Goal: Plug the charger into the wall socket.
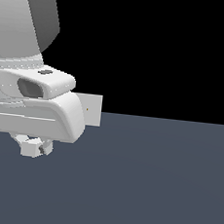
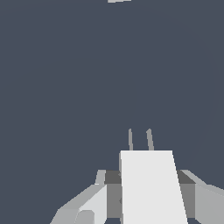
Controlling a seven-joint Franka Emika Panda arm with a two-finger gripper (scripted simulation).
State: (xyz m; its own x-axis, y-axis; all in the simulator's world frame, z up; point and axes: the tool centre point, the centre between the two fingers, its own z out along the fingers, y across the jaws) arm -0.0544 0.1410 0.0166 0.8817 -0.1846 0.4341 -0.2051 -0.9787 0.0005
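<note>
— Where is the charger (image 2: 151, 188) sitting right now?

— It is being gripped. In the wrist view the gripper (image 2: 151, 192) is clamping it from both sides, the grey fingers (image 2: 113, 192) pressing against the off-white block, and two thin grey prongs (image 2: 149, 140) are sticking out of its far end over the dark worktop (image 2: 65, 87).

— And from the exterior view?

— The arm (image 1: 32, 100) is filling the exterior view's left, with the charger (image 1: 31, 147) peeking out beneath it, just above the worktop.

— The wall socket (image 1: 93, 109)?

— It is standing upright behind the arm, partly hidden by it, a tiny dark dot showing on its face. It is apart from the charger.
</note>
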